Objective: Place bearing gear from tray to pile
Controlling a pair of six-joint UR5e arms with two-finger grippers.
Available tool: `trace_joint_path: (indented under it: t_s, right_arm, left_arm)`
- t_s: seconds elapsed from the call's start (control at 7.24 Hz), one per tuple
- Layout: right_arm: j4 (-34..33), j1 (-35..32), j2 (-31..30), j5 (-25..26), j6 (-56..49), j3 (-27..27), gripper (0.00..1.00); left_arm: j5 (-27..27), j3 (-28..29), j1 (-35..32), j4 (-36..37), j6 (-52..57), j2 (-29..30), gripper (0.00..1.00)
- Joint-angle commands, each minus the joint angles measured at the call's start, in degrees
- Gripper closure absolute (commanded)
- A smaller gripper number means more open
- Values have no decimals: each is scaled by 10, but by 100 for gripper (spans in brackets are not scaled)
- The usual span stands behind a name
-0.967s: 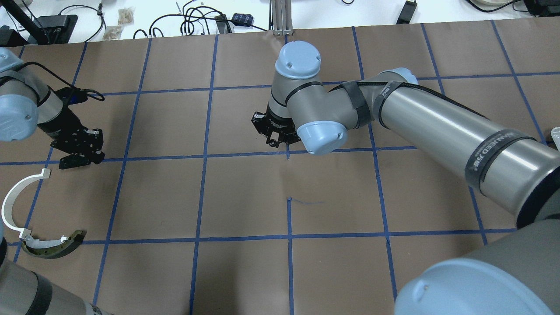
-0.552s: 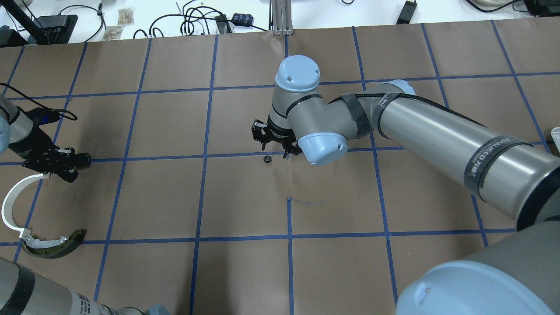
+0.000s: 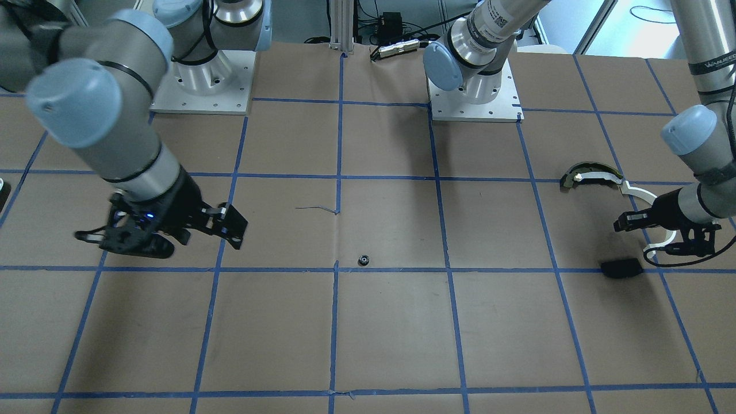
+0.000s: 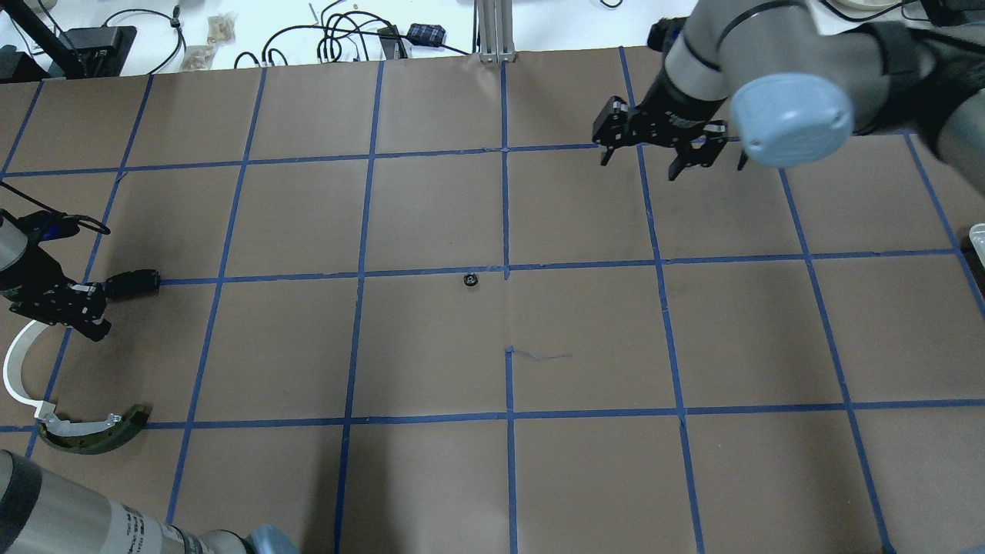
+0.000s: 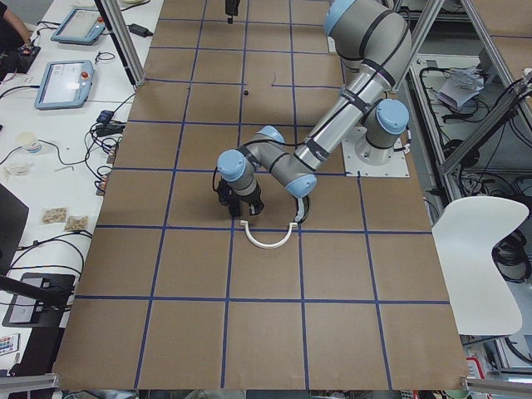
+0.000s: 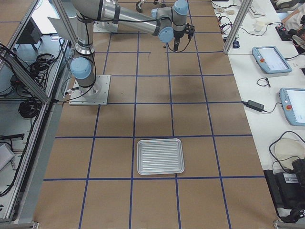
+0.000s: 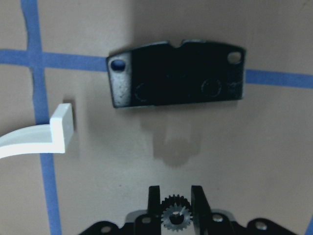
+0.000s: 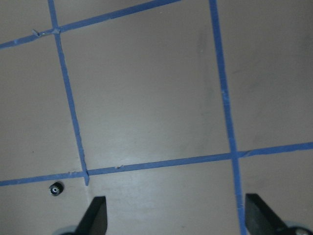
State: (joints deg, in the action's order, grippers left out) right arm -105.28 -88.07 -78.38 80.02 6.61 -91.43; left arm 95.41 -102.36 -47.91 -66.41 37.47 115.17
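Two small round parts are seen. One, a small grey toothed metal gear (image 7: 176, 217), is clamped across its rim between the fingers (image 7: 154, 200) of the left gripper (image 7: 176, 196). That gripper is held above the brown paper-covered table (image 4: 431, 215), just beside the pile. The flat black plate with two holes (image 7: 176, 73) lies ahead of it, and the squared end of the thin white arc strip (image 7: 34, 139) is off to one side. The dark curved piece with a pale band (image 4: 92, 435) is touching the strip's other end. The other round part, a small dark ring-shaped part (image 4: 470, 279), lies alone at mid-table, well apart from the pile; whether it is toothed cannot be told.

The gear is judged light, stiff and hard. It is unlikely to be harmed, but likely to roll or bounce if let go from height. Purchase is given to the pads by its teeth, so hold is best taken on opposite sides of the rim, as is done now. Release is best made low, over bare table beside the plate.

In the left side view the left arm is seen folded low, with its wrist bent so that the gripper points straight down. The right arm is stretched out with the right gripper (image 8: 177, 218) raised, well apart from the ring-shaped part. Its fingers are spread wide with nothing between them. The ribbed metal tray (image 6: 160, 156) sits at the table's right end.
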Motion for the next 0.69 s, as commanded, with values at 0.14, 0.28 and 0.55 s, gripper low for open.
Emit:
trace_joint_path:
  t_s: [0.14,0.28,0.55]
  right_arm:
    - [157,13,-140,52,-73,11,0]
    - [134,-2,-142,66,-82,-14,0]
    - [115,0,-136,126,-88,-12,0]
  left_arm:
    - [0,-7,4,0,8,3,1]
    - [1,-7,4,0,6,3,0]
    - [1,-4,-3,-3,2,0,0]
